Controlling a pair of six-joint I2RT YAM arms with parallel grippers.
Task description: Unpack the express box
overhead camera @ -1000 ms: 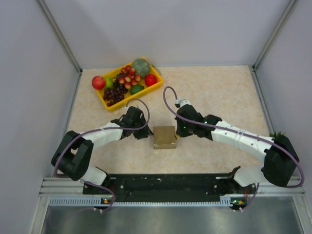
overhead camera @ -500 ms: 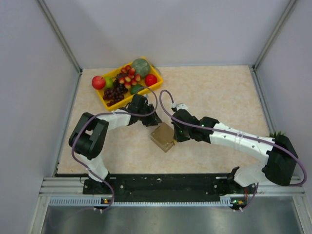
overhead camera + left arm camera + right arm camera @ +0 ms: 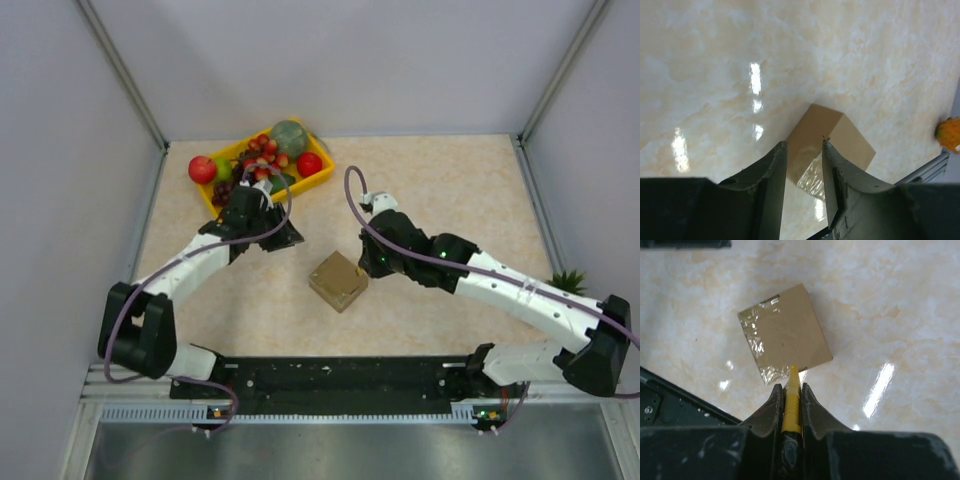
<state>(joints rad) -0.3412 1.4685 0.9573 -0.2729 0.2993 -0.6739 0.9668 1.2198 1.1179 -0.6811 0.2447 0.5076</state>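
Top view: the box (image 3: pixel 338 281) lies turned cornerwise on the table (image 3: pixel 450 190), between the arms and well apart from the fruit tray (image 3: pixel 318 179) at the far left. The left gripper (image 3: pixel 285 238) hangs near the tray, the right gripper (image 3: pixel 372 264) just right of the box.

Left wrist view: the jaws are seen apart, with nothing between them. Part of the box is cut off behind them.

Right wrist view: the jaws are clamped on a yellow tool (image 3: pixel 791 400), its tip at the box's edge; contact cannot be told. Glossy tape (image 3: pixel 757 347) seals the lid. The box is judged light, stiff, easily dented and apt to slide, so it is best pinned by opposite side edges. Its contents are hidden.
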